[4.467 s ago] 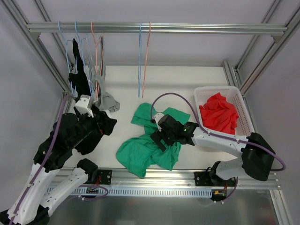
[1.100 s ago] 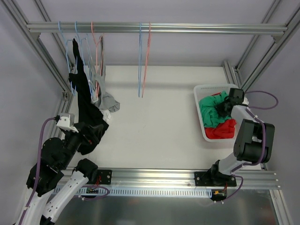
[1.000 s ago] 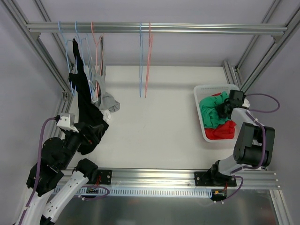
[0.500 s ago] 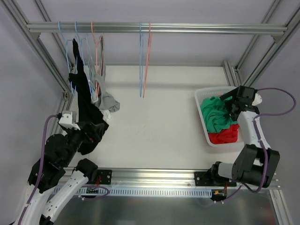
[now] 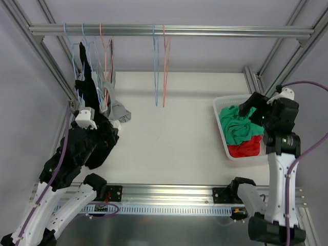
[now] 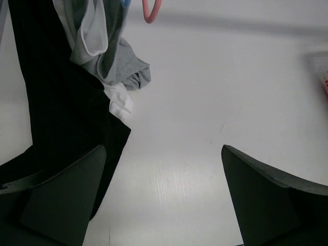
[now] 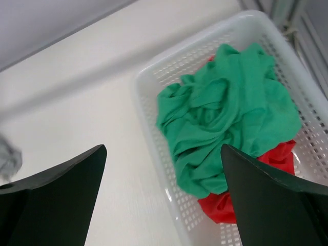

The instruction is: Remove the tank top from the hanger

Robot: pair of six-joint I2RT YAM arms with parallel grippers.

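Note:
A black tank top [image 5: 86, 92] hangs on a hanger at the rail's left end, its hem trailing to the table; it also shows in the left wrist view [image 6: 56, 102]. A grey garment [image 5: 118, 109] hangs beside it, and shows in the left wrist view [image 6: 120, 64]. My left gripper [image 5: 108, 134] is open and empty, raised beside the black top; its jaws [image 6: 163, 154] stand wide over bare table. My right gripper [image 5: 247, 106] is open and empty above the basket, and its wrist view [image 7: 163, 151] shows the same.
A white basket [image 5: 221, 128] at the right holds a green garment [image 5: 238, 125] on a red one [image 5: 246, 149]; they also show in the right wrist view: the basket's rim [image 7: 154, 148], the green garment [image 7: 230, 113]. Bare blue [image 5: 155, 66] and pink [image 5: 165, 66] hangers hang mid-rail.
The green garment went from the table into the basket. My right arm has moved right and risen above the basket. My left arm has stayed beside the hanging clothes.

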